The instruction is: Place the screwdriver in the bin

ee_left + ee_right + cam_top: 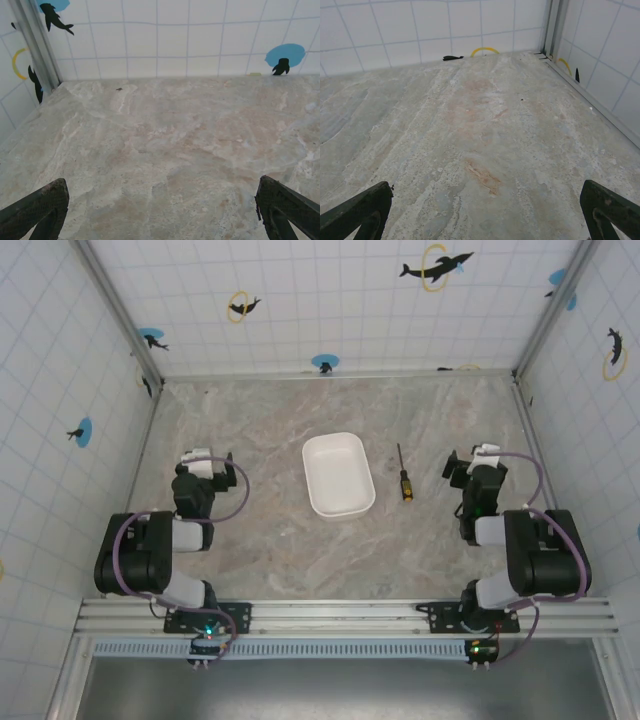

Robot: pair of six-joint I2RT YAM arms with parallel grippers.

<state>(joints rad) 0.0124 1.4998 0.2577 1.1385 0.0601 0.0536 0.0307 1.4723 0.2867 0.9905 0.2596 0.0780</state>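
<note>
- Top external: screwdriver (403, 473) lies flat on the tabletop (270, 540), just right of the bin (338, 475), not touching it.
- Right tool (485, 200) and left tool (160, 200) gape wide, both empty.
- Likely light, stiff and prone to rolling; best pinched across the handle.

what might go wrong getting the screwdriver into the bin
The screwdriver is slim and lies flat on the table, so the open right gripper may pinch poorly and roll it. The bin sits just beside it, so a careless approach might bump its rim.
</note>
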